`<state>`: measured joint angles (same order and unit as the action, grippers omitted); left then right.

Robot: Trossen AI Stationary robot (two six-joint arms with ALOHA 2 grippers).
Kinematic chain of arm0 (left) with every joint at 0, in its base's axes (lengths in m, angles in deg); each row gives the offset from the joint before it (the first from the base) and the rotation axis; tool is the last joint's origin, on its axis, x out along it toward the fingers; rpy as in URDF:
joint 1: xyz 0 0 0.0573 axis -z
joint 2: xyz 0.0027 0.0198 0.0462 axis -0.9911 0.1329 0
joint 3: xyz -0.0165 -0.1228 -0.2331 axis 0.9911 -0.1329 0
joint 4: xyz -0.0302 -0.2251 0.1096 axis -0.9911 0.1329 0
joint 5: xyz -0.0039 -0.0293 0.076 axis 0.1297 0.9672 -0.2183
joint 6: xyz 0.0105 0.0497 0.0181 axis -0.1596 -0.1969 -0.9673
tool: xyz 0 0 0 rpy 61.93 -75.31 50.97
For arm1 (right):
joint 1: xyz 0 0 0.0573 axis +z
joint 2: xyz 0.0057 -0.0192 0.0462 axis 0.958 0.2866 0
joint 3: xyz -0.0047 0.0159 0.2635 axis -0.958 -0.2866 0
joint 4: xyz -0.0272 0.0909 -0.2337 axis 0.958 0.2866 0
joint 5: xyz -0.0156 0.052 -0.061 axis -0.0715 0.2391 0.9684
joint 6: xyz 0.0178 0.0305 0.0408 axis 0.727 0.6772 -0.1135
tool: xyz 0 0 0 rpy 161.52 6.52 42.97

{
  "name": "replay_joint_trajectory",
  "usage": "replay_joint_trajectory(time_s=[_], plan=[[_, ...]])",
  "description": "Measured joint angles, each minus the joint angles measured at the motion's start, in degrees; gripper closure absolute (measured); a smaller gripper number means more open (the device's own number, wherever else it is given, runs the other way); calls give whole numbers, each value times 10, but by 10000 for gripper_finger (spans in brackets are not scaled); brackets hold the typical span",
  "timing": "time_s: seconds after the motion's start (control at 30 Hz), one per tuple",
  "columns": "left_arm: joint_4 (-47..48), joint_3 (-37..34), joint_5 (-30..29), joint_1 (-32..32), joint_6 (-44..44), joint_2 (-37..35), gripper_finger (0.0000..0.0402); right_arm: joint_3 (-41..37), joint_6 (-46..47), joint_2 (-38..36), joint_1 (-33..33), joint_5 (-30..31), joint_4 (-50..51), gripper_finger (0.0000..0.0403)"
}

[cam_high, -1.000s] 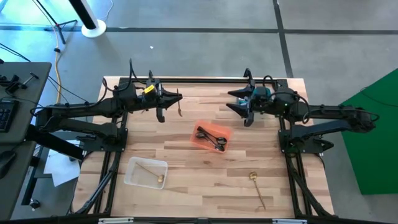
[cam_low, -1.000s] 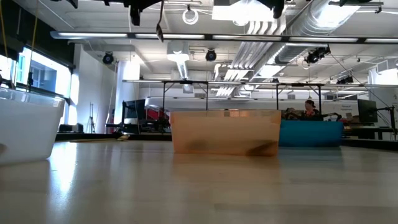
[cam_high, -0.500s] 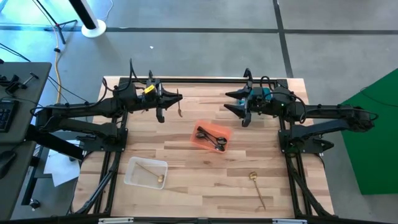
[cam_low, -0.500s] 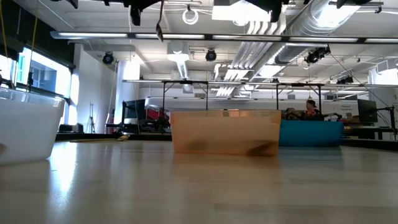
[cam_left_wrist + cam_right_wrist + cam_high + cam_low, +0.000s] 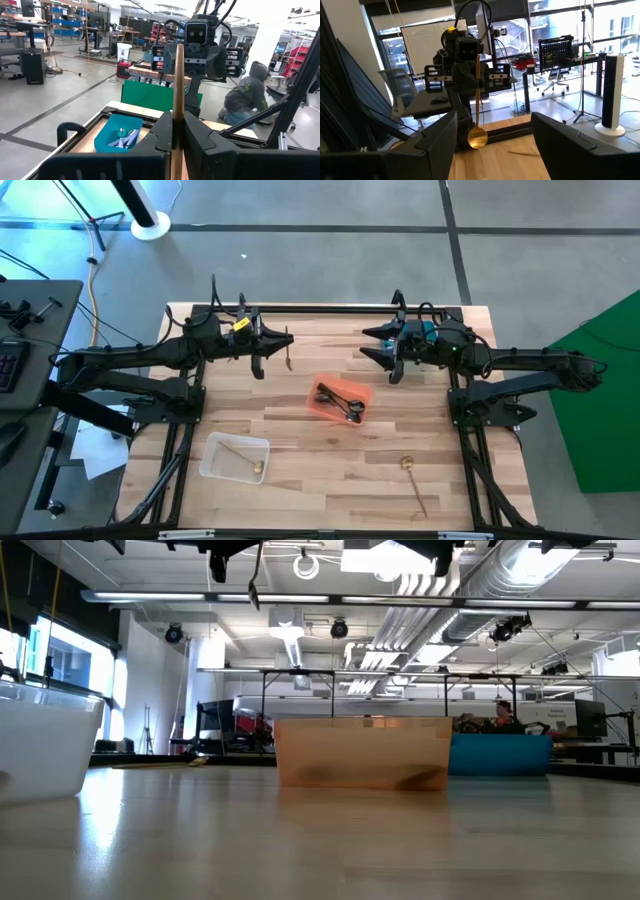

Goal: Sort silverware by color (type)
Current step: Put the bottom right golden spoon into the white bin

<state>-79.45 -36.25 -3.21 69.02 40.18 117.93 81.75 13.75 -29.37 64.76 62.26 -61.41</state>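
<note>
Both arms are raised over the far half of the wooden tabletop (image 5: 300,430), facing each other across it. The left hand (image 5: 285,340) is clamped tight on the handle of a gold spoon (image 5: 288,358), which hangs from the fingers with its bowl down, well above the wood. From the right arm's camera the same spoon shows plainly across the table, a thin gold stem ending in a round bowl (image 5: 477,137). From the left arm's own camera the handle stands up straight between the two dark fingers (image 5: 165,135), pressed from both sides.

The right hand (image 5: 372,345) hovers opposite with its fingers spread wide and nothing between them; its two fingers (image 5: 440,137) sit far apart in its own camera.

Near the middle of the tabletop sits an orange bin (image 5: 322,406) with a few black utensils (image 5: 340,402) lying crossed inside it. Toward the near left corner a clear white bin (image 5: 215,465) holds one gold piece (image 5: 245,459), lying on its floor. On the bare wood at the near right lies another gold spoon (image 5: 414,484), well apart from both bins.

Beneath the right arm, a blue bin (image 5: 120,135) with some pale items in it sits at the far right of the tabletop, and beyond the table a person in a grey hooded top (image 5: 245,97) crouches on the floor.
</note>
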Motion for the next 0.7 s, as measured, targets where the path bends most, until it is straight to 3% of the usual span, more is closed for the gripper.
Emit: replay_joint_trajectory(time_s=[0.7], plan=[[0, 0, 0, 0, 0, 0, 396, 0, 38, 0, 0, 0, 0, 164]])
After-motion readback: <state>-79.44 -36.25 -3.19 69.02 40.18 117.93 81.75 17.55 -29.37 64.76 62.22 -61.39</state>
